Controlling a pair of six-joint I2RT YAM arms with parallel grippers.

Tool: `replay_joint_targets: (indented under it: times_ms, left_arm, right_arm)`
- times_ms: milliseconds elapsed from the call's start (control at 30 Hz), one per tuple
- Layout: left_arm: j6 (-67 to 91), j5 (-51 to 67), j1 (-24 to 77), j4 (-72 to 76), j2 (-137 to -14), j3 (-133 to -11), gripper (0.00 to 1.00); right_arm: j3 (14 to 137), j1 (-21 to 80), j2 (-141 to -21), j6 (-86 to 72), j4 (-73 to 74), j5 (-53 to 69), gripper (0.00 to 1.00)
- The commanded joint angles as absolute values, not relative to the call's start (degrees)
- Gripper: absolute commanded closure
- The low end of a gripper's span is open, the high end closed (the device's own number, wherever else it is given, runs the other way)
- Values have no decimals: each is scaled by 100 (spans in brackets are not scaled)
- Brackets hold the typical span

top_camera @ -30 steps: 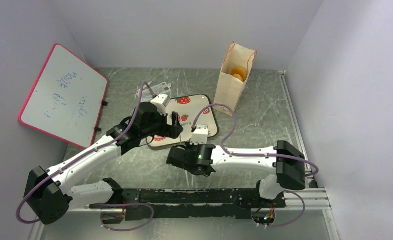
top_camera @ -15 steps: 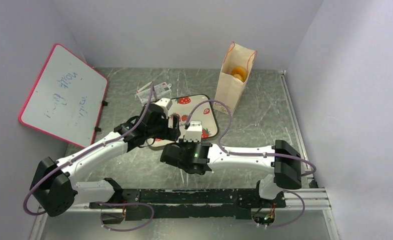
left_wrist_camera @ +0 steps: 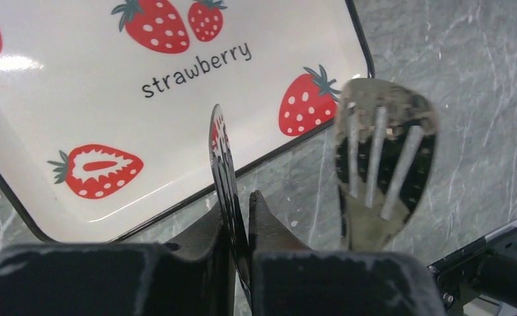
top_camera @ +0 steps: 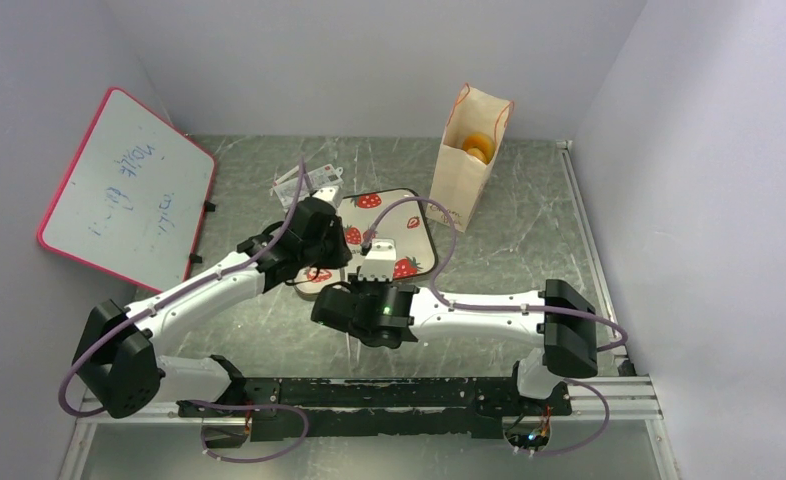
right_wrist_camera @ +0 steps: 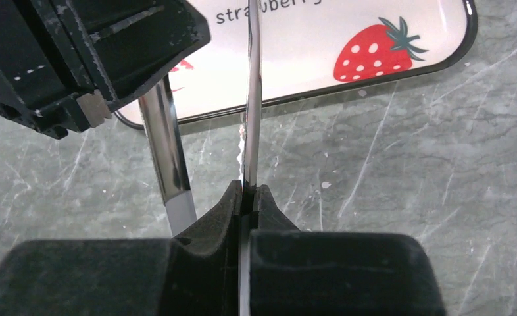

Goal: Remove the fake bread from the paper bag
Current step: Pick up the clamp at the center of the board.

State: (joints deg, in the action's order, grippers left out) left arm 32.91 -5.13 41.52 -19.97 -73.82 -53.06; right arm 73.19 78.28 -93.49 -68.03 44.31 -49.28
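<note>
The cream paper bag stands upright at the back of the table. One golden fake bread shows through its open mouth. Both grippers are far from it, at the near left corner of the strawberry tray. My left gripper is shut on a thin arm of the metal tongs, seen edge-on. The slotted tong head hangs to its right above the tabletop. My right gripper is shut on another thin metal arm, just below the left gripper's body.
A pink-framed whiteboard leans against the left wall. A small clear plastic packet lies behind the tray. A metal rail runs along the table's right side. Grey walls close in the back and sides.
My left gripper has come down a little at the tray's near left corner and shut on a tong arm. The right arm has shifted a little left, still shut on its tong arm.
</note>
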Motion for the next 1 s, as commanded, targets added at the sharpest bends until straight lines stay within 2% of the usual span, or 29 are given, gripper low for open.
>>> replay_joint_targets:
  times_ms: [0, 200, 333, 600, 733, 867, 900, 933, 967]
  left_arm:
    - [3055, -538, 4167, -2542, -7412, -5374, 93]
    - [3367, -1089, 4123, -3014, -7415, -5500, 93]
    - [3455, -1244, 3682, -3256, -7300, -5388, 93]
    - [3044, -1045, 2187, -3445, -6521, -4824, 93]
    - [3118, -902, 2013, -3404, -6424, -4673, 93]
    - [3340, -290, 2013, -2837, -6644, -4622, 92]
    - [3394, -120, 2013, -2601, -6731, -4605, 87]
    - [3439, 40, 2013, -2344, -6832, -4599, 75]
    - [3471, 228, 2013, -2070, -6967, -4620, 59]
  right_arm:
    - [7382, 7732, -9290, -6580, 4650, -5241, 100]
    - [7154, 7440, -9204, -6802, 4754, -5224, 100]
    - [6788, 7095, -8923, -6849, 4692, -5181, 100]
    - [6122, 6411, -8139, -6673, 4656, -5128, 100]
    - [5983, 6302, -7983, -6347, 4347, -4995, 100]
    - [6292, 6280, -8462, -5721, 3914, -4782, 100]
    - [6355, 6266, -8616, -5568, 3765, -4697, 100]
    - [6378, 6230, -8730, -5389, 3584, -4577, 100]
    - [6357, 6160, -8837, -5226, 3380, -4444, 100]
